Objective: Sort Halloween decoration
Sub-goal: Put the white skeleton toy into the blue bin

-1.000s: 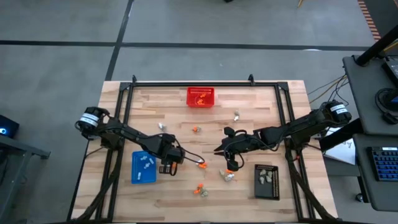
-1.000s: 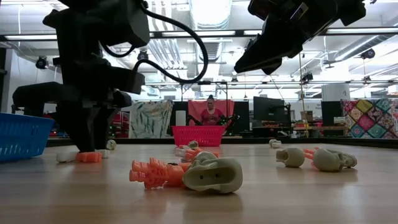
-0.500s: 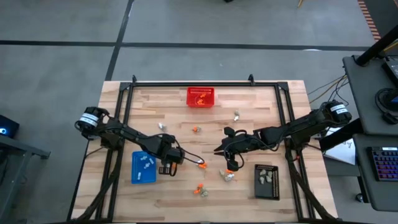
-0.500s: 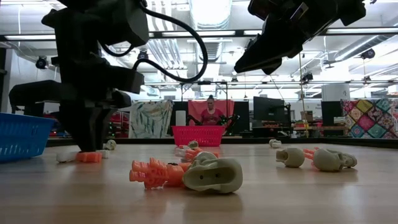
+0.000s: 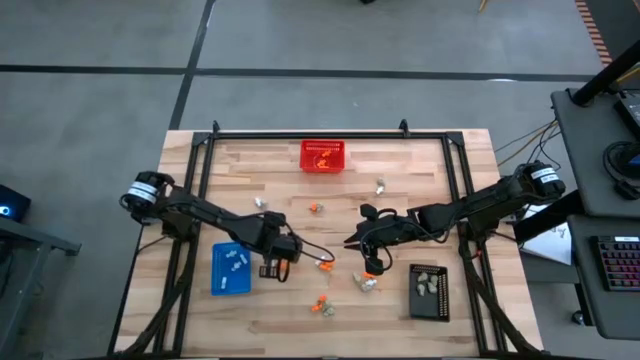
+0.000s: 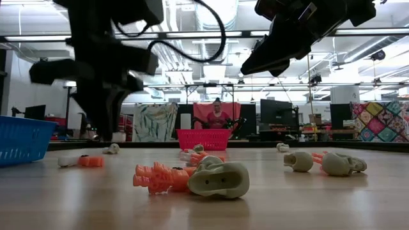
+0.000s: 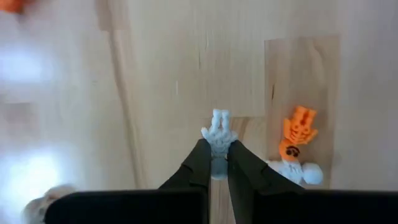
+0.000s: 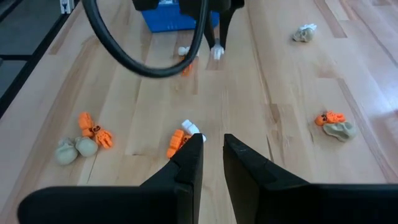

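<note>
The left gripper (image 7: 216,163) pinched a tiny white skeleton (image 7: 218,132), lifted just beside the blue tray (image 5: 231,270). It should carry it slowly and let go only right over that tray. The right gripper (image 8: 213,152) hung farther from the tray, nearly shut and empty.

The wood table (image 5: 420,165) stands on a grey floor (image 5: 300,35) crossed by dark lines (image 5: 195,50). Right of the table is a dark desk (image 5: 600,200) with a keyboard (image 5: 618,262) and loose cables (image 5: 520,145). Beyond the table, the room is a wide workshop: strip lights (image 6: 214,13) and pipes run along the ceiling, a person (image 6: 217,115) sits at the far end, a patterned cloth (image 6: 153,121) hangs to that person's left, and a patchwork quilt (image 6: 380,121) hangs far to the right.
</note>
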Robot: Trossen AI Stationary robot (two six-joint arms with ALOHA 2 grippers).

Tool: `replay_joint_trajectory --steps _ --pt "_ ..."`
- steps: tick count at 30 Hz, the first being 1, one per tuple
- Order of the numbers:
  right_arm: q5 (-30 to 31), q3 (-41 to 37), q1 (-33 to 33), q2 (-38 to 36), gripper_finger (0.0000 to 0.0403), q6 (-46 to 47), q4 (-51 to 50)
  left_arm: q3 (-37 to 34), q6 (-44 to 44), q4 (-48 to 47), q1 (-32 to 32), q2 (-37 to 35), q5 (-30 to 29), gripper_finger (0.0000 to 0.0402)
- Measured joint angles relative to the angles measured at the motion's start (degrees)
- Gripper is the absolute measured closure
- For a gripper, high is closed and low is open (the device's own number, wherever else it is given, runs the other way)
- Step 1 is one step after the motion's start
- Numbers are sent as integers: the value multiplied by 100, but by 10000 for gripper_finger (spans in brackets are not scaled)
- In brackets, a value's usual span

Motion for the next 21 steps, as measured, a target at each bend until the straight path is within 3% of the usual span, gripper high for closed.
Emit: replay_joint_trajectory --steps 13,17,21 --pt "0 0 -4 0 349 -79 2 901 -592 -1731 -279 -679 -1 397" --pt "0 0 -4 0 349 -101 4 834 -1599 -2202 -446 -973 112 397" --pt "0 0 -4 0 349 -97 4 836 -3644 -2409 -496 -1132 941 397"
